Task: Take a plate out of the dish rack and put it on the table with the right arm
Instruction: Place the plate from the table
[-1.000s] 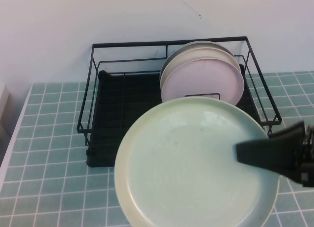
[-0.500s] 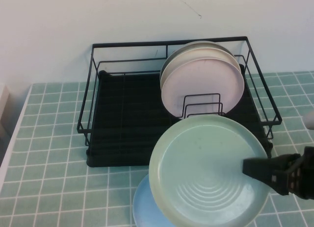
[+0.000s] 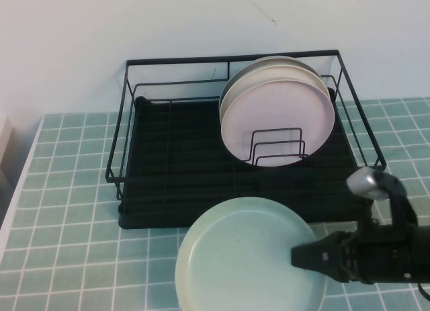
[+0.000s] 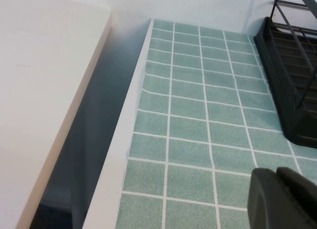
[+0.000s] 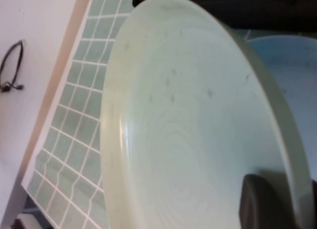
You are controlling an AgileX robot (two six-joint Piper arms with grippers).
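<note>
"Anything readable on my feeds?"

"No. From here I find no letters, numbers, labels or brand marks on the plate, the dish rack or the tiled worktop."

"Neither wrist view helps?"

"Neither shows any writing."

This looks like a mock kitchen counter set up for robot work. The table is faced with small pale-green tiles and white grout, and a black wire dish rack at the centre of the high view holds upright plates. A plain white wall fills the top of the frame.
</note>
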